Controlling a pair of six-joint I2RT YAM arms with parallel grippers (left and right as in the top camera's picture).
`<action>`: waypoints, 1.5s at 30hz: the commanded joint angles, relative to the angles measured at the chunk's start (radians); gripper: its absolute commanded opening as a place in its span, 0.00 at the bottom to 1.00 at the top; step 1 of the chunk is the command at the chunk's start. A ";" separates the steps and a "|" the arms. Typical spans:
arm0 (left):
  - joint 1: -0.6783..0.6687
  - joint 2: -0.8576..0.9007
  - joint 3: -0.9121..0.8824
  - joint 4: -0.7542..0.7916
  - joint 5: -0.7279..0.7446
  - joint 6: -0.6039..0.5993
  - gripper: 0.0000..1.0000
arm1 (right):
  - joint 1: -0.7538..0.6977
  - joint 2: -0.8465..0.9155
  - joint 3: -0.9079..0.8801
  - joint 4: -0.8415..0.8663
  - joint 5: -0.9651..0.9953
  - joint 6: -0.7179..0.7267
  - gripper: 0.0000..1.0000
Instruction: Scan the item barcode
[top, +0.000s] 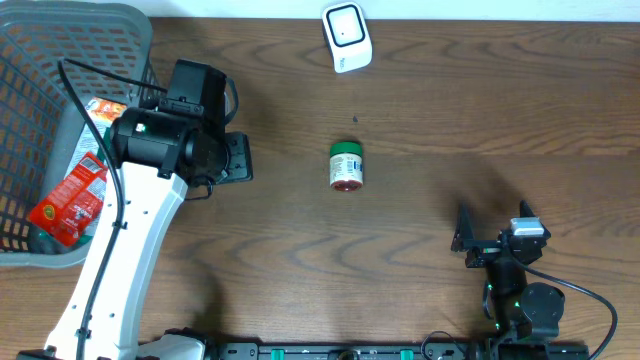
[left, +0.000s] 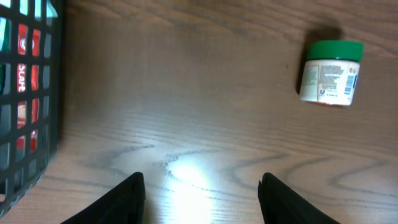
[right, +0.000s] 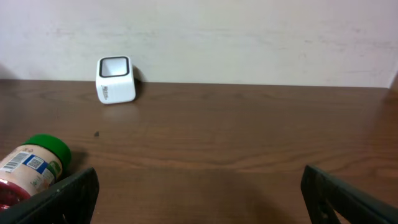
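Here, the jar (top: 346, 166) lies on its side near the middle of the wooden tabletop (top: 450, 110), touched by neither arm. Its green lid (top: 346, 150) points toward the far edge, where the white scanner (top: 347, 37) stands well apart from it. The left wrist view shows the jar's label facing up, but the print is too small to read. The left end effector (left: 202, 198) hovers over bare wood between the jar and the grey basket (top: 30, 60). Its jaws stand apart with nothing between them, so it is open and grips nothing. The basket sits at the left edge of the tabletop and holds a red packet (top: 68, 200), along with other wrappers that are hard to make out through the mesh. The right end effector (right: 199, 198) hovers over the near right of the tabletop, with its jaws spread wide and empty. It looks across the wood at the scanner by the wall, with the jar low at the left of its view, just beside its left finger (right: 62, 199).
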 joint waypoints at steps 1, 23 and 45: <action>-0.003 0.004 -0.004 0.004 -0.012 0.008 0.59 | 0.002 -0.005 -0.002 -0.004 -0.005 0.014 0.99; -0.003 0.004 -0.004 0.005 -0.012 0.008 0.59 | 0.002 -0.005 -0.002 -0.004 -0.005 0.014 0.99; -0.002 0.004 0.006 0.047 -0.012 0.008 0.59 | 0.002 -0.005 -0.002 -0.004 -0.005 0.014 0.99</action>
